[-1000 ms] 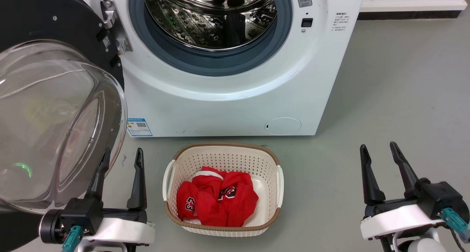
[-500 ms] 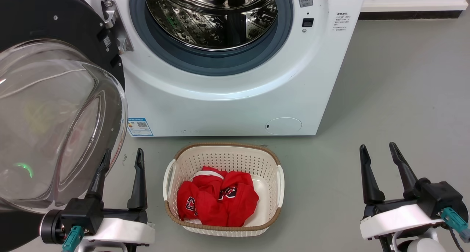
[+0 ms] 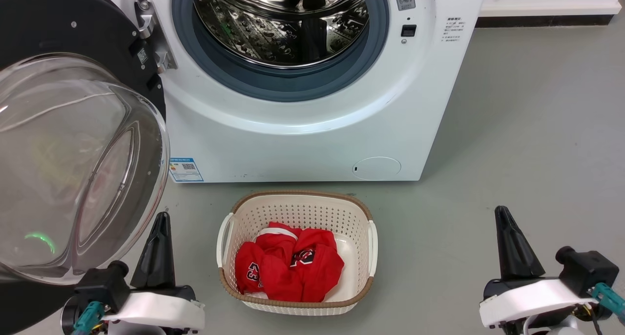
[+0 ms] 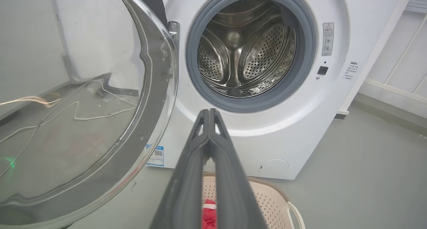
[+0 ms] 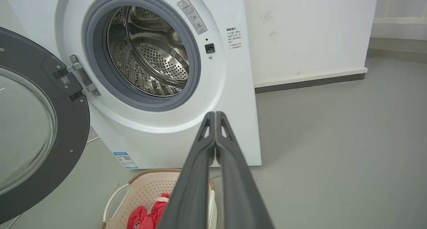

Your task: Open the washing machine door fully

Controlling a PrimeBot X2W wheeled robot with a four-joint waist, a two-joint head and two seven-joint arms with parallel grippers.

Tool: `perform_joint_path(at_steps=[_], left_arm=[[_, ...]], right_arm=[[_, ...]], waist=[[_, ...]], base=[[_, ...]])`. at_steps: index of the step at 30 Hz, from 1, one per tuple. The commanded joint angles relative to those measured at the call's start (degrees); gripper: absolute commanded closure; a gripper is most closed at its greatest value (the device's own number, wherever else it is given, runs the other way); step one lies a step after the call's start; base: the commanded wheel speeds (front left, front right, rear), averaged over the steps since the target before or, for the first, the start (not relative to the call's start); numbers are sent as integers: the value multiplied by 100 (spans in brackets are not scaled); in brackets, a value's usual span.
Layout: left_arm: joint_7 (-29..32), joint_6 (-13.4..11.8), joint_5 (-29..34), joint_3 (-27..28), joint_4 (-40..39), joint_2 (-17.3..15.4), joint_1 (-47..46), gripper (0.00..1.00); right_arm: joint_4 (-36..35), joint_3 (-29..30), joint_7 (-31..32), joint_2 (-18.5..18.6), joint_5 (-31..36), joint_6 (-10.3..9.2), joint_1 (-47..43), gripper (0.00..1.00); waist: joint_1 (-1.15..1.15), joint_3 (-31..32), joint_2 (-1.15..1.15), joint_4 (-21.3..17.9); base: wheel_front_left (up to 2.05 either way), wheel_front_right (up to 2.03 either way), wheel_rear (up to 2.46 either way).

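Observation:
The washing machine stands ahead with its steel drum exposed. The washing machine door hangs swung out to the left on its hinge, its clear glass bowl bulging toward me. My left gripper is shut and holds nothing, low beside the bowl's lower right rim without visibly touching it. My right gripper is shut and holds nothing, over bare floor at the lower right. In the left wrist view the shut left gripper points at the machine, the door to its left. In the right wrist view the shut right gripper points at the machine and door.
A cream laundry basket holding red clothing sits on the grey floor right before the machine, between my grippers. A white wall with a dark skirting runs behind on the right. Open floor lies right of the machine.
Both grippers have gone from open to shut and have dropped lower in the head view. The door, machine and basket have not moved.

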State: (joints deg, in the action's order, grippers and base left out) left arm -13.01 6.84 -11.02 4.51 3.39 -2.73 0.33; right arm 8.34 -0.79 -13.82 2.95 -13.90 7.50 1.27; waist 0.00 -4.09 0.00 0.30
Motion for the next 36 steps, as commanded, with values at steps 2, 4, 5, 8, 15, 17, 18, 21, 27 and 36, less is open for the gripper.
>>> perform_joint_path(at_steps=[2,4,5,8,15,17,18,21,27,36], left_arm=[[71,6,-369,28,-39,-11,-146,100],[120,8,-599,26,-17,-11,-155,100],[143,9,-711,26,-5,-11,-159,100],[215,11,-1039,26,31,-12,-175,100],[382,18,-1758,37,122,-13,-221,100],[431,20,-1953,41,149,-13,-236,100],[452,20,-2049,43,162,-13,-243,100],[522,23,-2327,50,201,-14,-265,100],[651,28,-2857,64,278,-14,-303,100],[836,33,-3596,84,387,-16,-366,100]], right_arm=[[-53,7,65,49,-402,0,110,100],[-30,10,109,64,-638,0,129,100],[-19,12,131,70,-753,0,137,100],[10,17,193,88,-1087,0,161,100],[65,35,336,120,-1817,0,202,100],[79,42,375,128,-2013,0,210,100],[87,45,395,132,-2109,0,215,100],[106,56,453,141,-2389,0,231,100],[144,80,568,158,-2924,0,258,100],[197,119,730,175,-3658,-1,294,100]], waist=[[0,8,0,0],[0,14,0,-1],[0,17,0,-1],[0,27,0,-2],[0,50,0,-4],[0,57,0,-5],[0,60,0,-5],[0,70,0,-6],[0,89,0,-7],[0,119,0,-9]], base=[[0,0,0],[0,0,0],[0,0,0],[0,0,0],[0,0,0],[0,0,0],[0,0,0],[0,0,0],[0,0,0],[0,0,0]])
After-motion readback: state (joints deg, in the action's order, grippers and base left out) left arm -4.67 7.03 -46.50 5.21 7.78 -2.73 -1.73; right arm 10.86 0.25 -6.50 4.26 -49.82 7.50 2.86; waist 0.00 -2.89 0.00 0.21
